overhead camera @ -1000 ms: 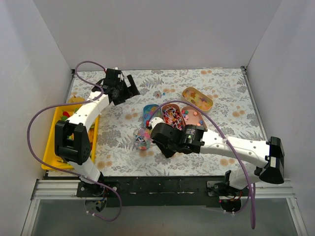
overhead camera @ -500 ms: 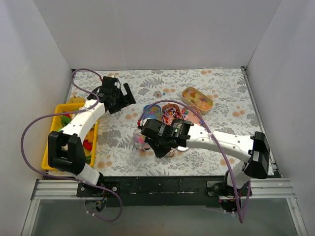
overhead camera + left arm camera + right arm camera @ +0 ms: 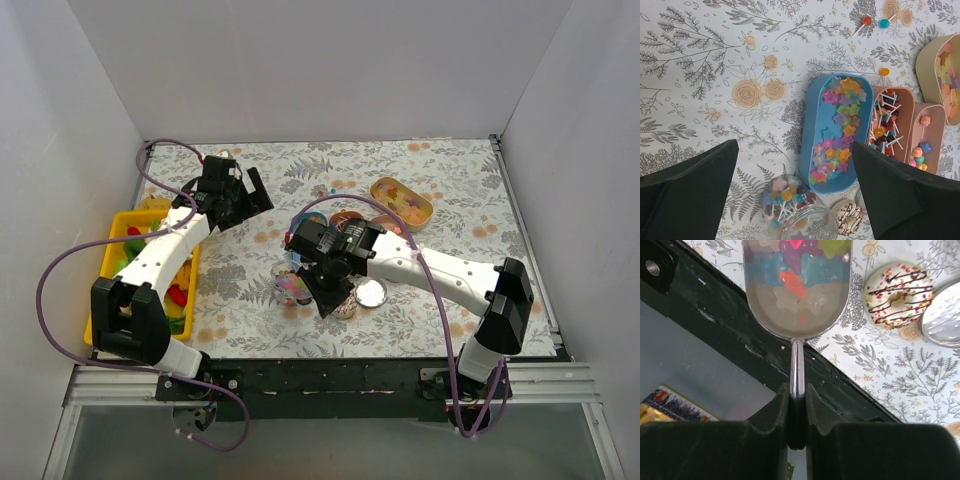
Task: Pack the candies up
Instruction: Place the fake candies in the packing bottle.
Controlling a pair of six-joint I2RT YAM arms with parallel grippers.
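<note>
My right gripper (image 3: 326, 290) is shut on the thin handle (image 3: 797, 365) of a metal scoop (image 3: 796, 315), which holds several star-shaped candies (image 3: 790, 270). It hovers by a glass jar (image 3: 289, 287) with lollipop candies inside (image 3: 785, 197). A blue oval tray (image 3: 816, 125) holds more star candies (image 3: 840, 127). Two pink trays (image 3: 905, 107) hold small lollipops and gummies, and a beige tray (image 3: 400, 200) stands farther back. My left gripper (image 3: 246, 193) hangs open and empty above the cloth, left of the trays; its fingers (image 3: 690, 195) frame the jar.
A sprinkled doughnut (image 3: 898, 294) and a round metal lid (image 3: 943, 315) lie right of the scoop. Three loose lollipops (image 3: 867, 21) rest behind the trays. A yellow bin (image 3: 108, 300) of toy vegetables stands at the left edge. The table's black front rail (image 3: 715, 315) is below the scoop.
My right arm has turned its gripper a little, keeping the loaded scoop beside the jar. My left arm drifted slightly left, still open.
</note>
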